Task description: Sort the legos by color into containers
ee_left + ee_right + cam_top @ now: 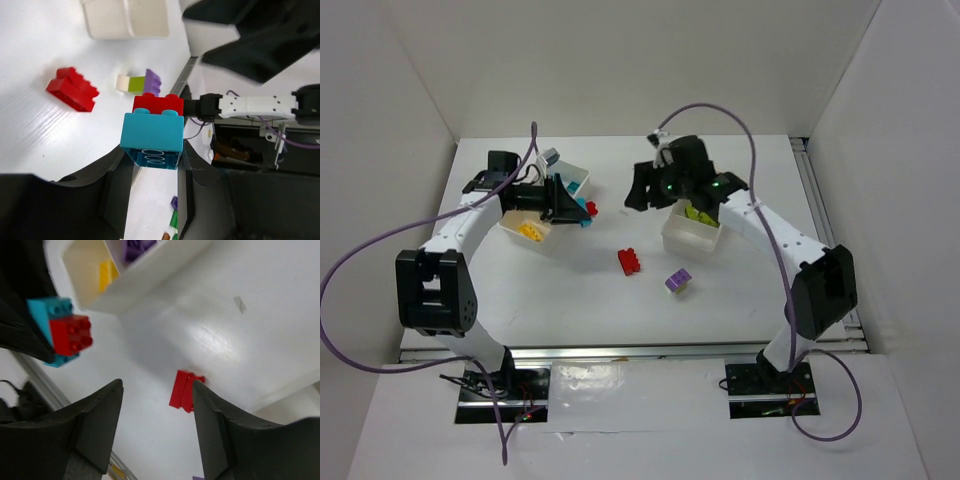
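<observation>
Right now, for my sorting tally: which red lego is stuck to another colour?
The red brick on the cyan brick held in the left fingers; the other red lego lies alone on the table.

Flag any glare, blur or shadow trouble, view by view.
Top external: sharp, evenly lit, faint shadows on the table. Left wrist: cyan-and-red cluster sharp, near fingers dark and soft. Right wrist: blurred throughout, glare patch on the table.
</observation>
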